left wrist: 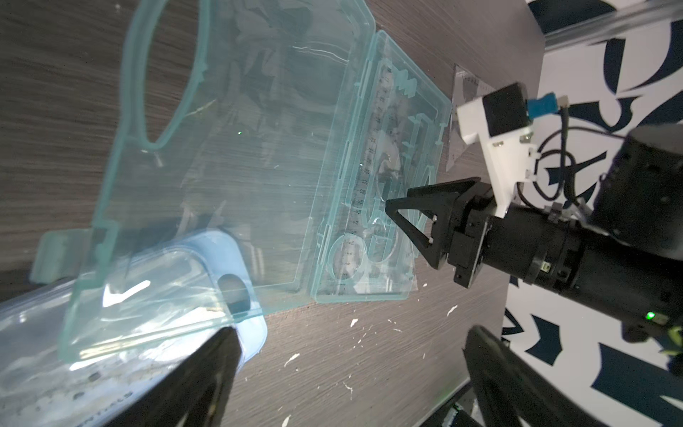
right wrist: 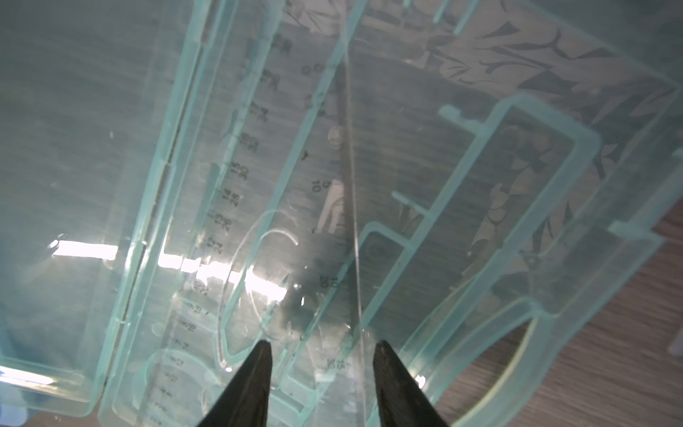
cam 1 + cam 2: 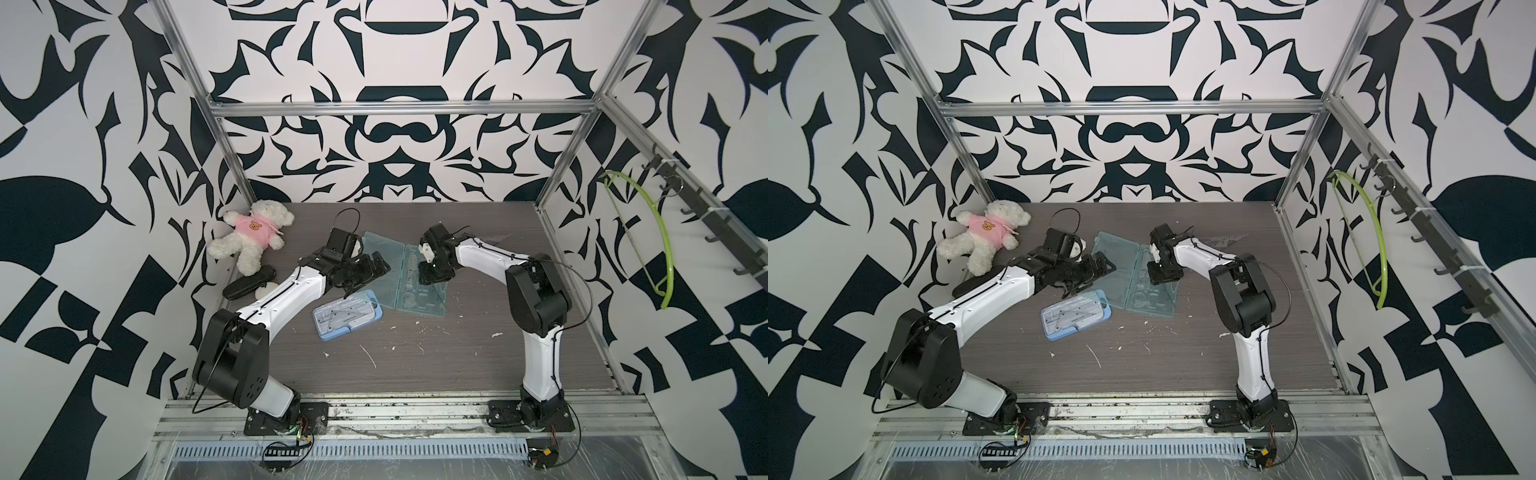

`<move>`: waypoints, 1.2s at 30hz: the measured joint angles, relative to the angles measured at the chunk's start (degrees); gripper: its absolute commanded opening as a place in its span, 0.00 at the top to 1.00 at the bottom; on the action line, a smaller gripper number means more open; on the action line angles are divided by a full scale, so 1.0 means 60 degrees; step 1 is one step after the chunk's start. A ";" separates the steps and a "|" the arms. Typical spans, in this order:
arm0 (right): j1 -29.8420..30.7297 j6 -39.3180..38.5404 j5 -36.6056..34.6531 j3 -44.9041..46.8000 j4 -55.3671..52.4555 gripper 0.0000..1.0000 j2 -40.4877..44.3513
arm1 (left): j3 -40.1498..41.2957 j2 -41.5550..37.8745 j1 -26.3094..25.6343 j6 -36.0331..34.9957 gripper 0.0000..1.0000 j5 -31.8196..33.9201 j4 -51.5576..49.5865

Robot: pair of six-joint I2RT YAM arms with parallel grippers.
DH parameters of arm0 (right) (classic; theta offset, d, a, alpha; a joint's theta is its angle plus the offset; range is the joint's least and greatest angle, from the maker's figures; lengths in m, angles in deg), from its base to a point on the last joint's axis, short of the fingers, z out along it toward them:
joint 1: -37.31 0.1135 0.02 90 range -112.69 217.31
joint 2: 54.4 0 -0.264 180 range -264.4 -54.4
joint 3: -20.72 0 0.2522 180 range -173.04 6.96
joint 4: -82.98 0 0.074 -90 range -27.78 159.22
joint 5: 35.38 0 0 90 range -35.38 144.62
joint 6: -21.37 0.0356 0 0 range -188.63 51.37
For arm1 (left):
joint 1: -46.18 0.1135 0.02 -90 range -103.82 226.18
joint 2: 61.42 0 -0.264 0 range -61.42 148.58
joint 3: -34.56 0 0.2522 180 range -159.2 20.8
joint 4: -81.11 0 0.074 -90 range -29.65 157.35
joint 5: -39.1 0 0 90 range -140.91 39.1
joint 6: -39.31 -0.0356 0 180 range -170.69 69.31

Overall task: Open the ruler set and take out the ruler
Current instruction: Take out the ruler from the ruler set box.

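A: Now, entries from the front edge back. Item 1?
B: Blue case (image 3: 347, 315), shut, flat on the table (image 3: 415, 365), 1 corner under the ruler set's lid. Not needed.
A: Item 2?
B: Ruler set (image 3: 420, 297), clear teal, already folded open. The straight ruler (image 2: 227, 207) lies in the tray, in the slot along the hinge.
A: Item 3, right gripper (image 2: 321, 344)?
B: Tips down over the tray, jaws half apart, nothing visibly clamped. Advice: shift towards the hinge, straddle the ruler's width, tip 1 edge up, then close. Clear plastic is likely slick.
A: Item 4, left gripper (image 3: 376, 270)?
B: Spread fully, empty, over the lid. Advice: press the lid down so the case does not slide.
A: Furthest?
B: Teddy bear (image 3: 253, 235), far corner, well apart.
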 measured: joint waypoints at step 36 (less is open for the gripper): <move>0.0568 -0.0714 -0.1213 0.0153 -0.0517 0.54 0.0368 | -0.0321 0.0142 -0.0412 -0.0849 0.01 0.0517 -0.0554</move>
